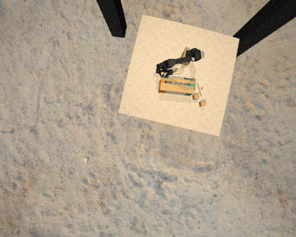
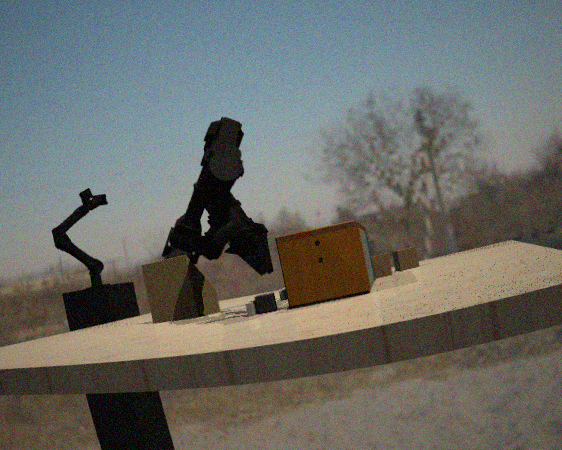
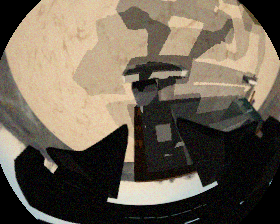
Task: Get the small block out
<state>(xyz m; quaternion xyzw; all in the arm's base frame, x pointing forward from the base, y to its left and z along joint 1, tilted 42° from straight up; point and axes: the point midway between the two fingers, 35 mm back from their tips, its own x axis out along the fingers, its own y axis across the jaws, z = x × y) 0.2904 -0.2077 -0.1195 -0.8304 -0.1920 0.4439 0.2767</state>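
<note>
Top, exterior and wrist views of my station, with the orange rectangular box with a clear front [image 1: 177,87] taken as landmark. The box stands near the middle of the pale square table top [image 1: 153,39]. My black parallel-jaw gripper [image 1: 166,71] hangs just beside the box's orange end, on the side facing the arm's base; in the exterior view the gripper [image 2: 255,252] points downward, close to that end wall [image 2: 325,264] but apart from it as far as I can judge. The fingers stand partly apart and hold nothing; in the wrist view the two dark fingers spread at either side of a tall dark shape that I cannot identify.

I cannot pick out the small block on its shelf in any view. A tiny pale cube [image 1: 202,88] lies on the table just past the box's teal end; whether that is the block I cannot tell.

Two tan wooden cubes [image 1: 199,99] sit near that same teal end. A small dark grey block [image 2: 264,302] rests on the table just beside the orange end. The olive-tan wedge-shaped pedestal [image 2: 173,289] under the arm stands farther off on that side.
</note>
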